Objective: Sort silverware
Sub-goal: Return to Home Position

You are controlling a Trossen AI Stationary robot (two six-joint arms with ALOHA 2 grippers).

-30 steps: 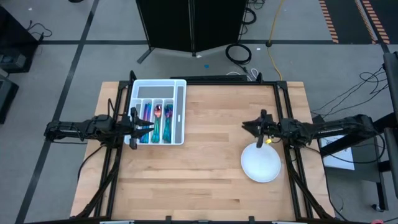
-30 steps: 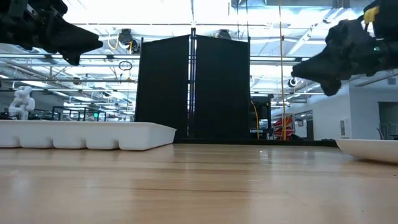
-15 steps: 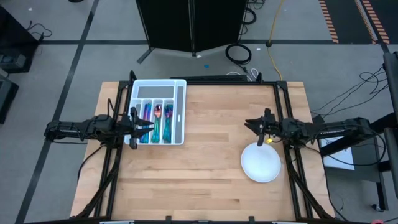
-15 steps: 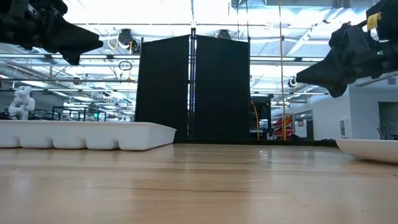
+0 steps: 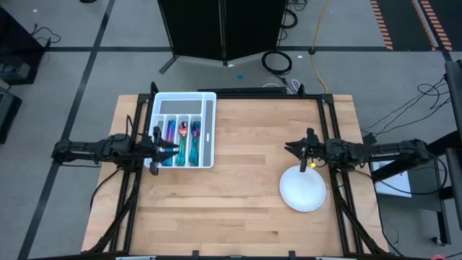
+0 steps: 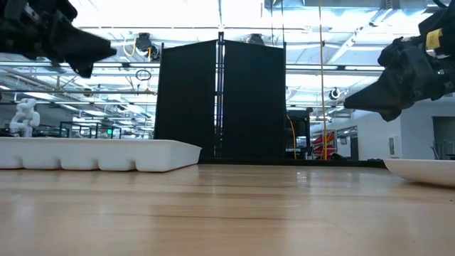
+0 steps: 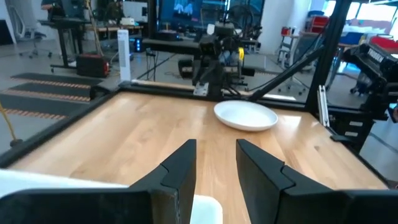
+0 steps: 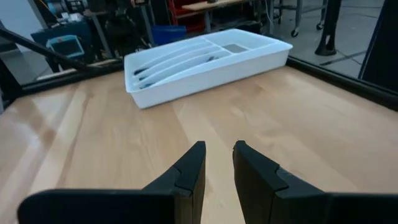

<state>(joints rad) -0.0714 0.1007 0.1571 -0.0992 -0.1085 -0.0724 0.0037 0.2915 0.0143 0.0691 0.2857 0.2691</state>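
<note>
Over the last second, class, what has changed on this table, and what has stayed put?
The right pincer has drawn back a little toward its own side of the table and sunk lower, near the white plate; it took hold of nothing. The left pincer, the silverware in the white tray and the plate stayed as they were.

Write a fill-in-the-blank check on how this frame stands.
1. The silverware lies in the white ___.
2. The right gripper hovers near the round ___.
3. The left gripper holds ___.
Missing: tray; plate; nothing.
</note>
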